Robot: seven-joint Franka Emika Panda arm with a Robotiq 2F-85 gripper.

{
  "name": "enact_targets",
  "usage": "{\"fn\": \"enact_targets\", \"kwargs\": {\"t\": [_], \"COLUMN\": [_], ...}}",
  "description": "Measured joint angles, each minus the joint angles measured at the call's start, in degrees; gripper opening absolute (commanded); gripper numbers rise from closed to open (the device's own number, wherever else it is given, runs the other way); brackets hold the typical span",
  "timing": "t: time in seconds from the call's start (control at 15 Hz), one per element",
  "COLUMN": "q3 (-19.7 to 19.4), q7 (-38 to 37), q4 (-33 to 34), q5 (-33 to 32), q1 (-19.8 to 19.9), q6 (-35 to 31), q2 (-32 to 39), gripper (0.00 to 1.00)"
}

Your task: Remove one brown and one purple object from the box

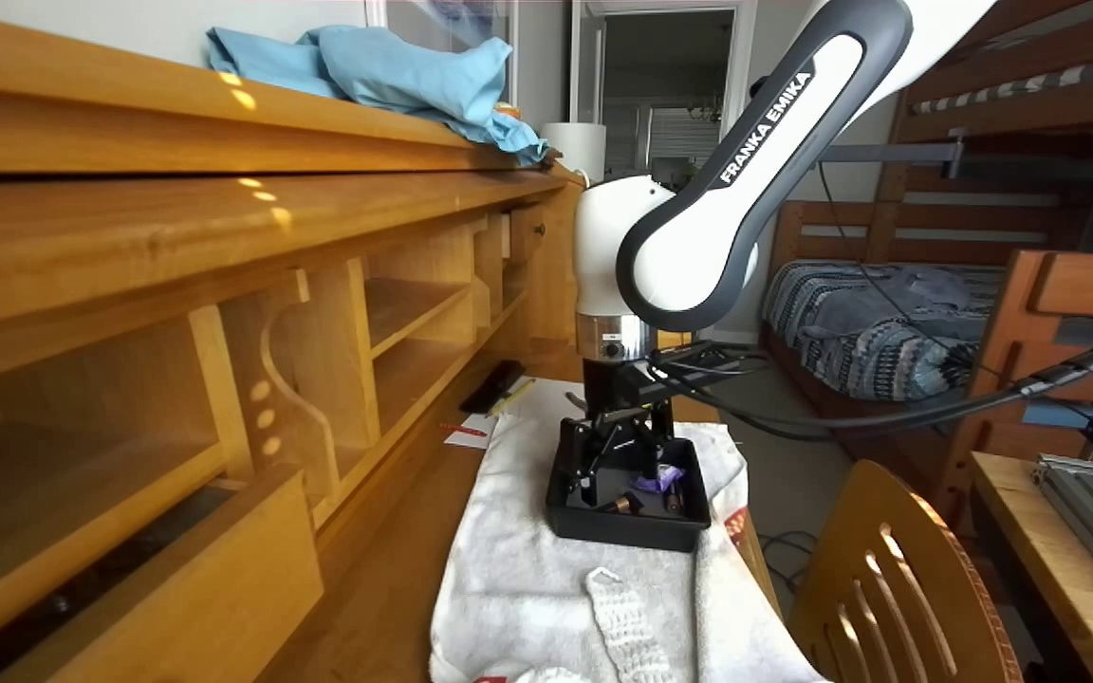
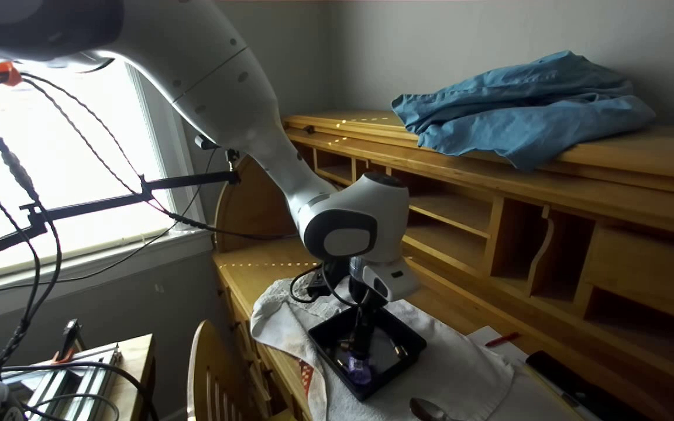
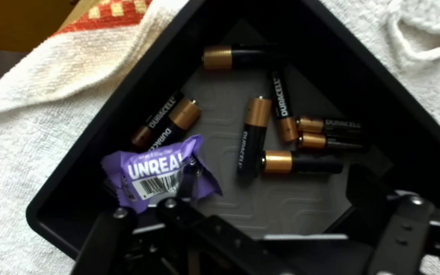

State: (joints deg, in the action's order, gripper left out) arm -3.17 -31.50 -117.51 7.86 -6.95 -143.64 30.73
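The black box sits on the light towel; it also shows in an exterior view and in the wrist view. A purple wrapped candy lies in one corner of the box, seen also in both exterior views. Several black batteries with copper-brown ends, such as one battery, lie loose on the box floor. My gripper is open, fingers down inside the box. One fingertip overlaps the candy's edge in the wrist view; I cannot tell whether they touch. Batteries on the box floor show between the fingers.
The towel lies under the box. A wooden hutch runs alongside, with an open drawer. A spoon, a red pen and a dark slab lie near the box. A wooden chair stands beside the desk.
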Motion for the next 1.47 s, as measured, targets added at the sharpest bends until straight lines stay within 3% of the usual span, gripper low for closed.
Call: {"fn": "enact_targets", "kwargs": {"t": [0.87,1.47], "q3": [0.5,1.4], "q7": [-2.0,-2.2], "q4": [3.1,4.0], "q5": [0.7,1.4], "q1": [0.1,0.1], "q6": [0.6,5.0], "q2": [0.5,0.9], "gripper": [1.00,1.00]}}
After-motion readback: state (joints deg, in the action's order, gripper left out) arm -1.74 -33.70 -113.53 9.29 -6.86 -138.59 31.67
